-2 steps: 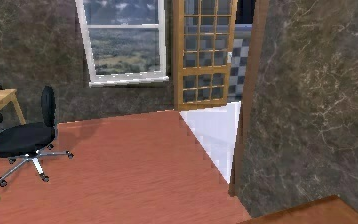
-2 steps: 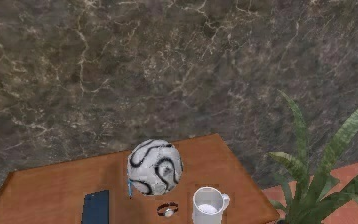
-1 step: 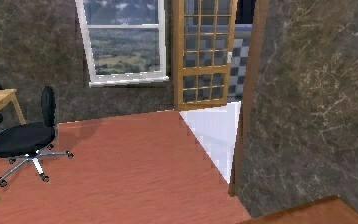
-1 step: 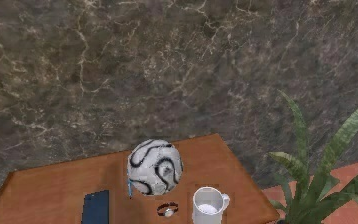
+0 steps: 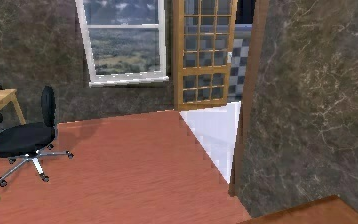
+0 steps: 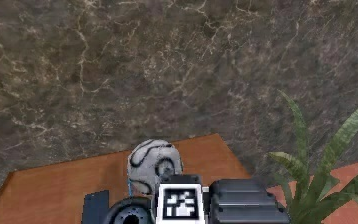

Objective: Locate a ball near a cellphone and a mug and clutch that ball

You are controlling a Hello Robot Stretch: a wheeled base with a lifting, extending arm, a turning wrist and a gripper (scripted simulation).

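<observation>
This is looking like the grab step, not the search step. The ball (image 6: 154,163), grey-white with dark lines, is sitting on the brown worktop (image 6: 47,190) in the arm side view's lower middle. The arm (image 6: 245,203) is poking up from the bottom edge. Its white marker (image 6: 182,203) is showing right in front of the ball's lower part.

I cannot tell if the jaws are apart or together. I also cannot tell if they are holding anything, because the ball is resting on the worktop right there.

Left of the marker a dark round shape (image 6: 130,213) and a flat dark thing (image 6: 95,208) are lying. They may be the mug and the phone, but I am not sure.

Next, I think, the jaws are needing to get around the ball's middle. A ball is quick to roll, so a slow, gentle move is looking best, and then a lift straight up.

The dark wall (image 6: 177,70) is standing close behind the ball, so it is blocking a roll that way. The worktop's right edge is slanting down just past the arm, and a plant (image 6: 322,165) is spreading its leaves there.

In the forward view the red-brown floor (image 5: 127,170) is lying open. A chair (image 5: 27,138) is standing at the left, and a door (image 5: 202,50) is hanging by a doorway.
</observation>
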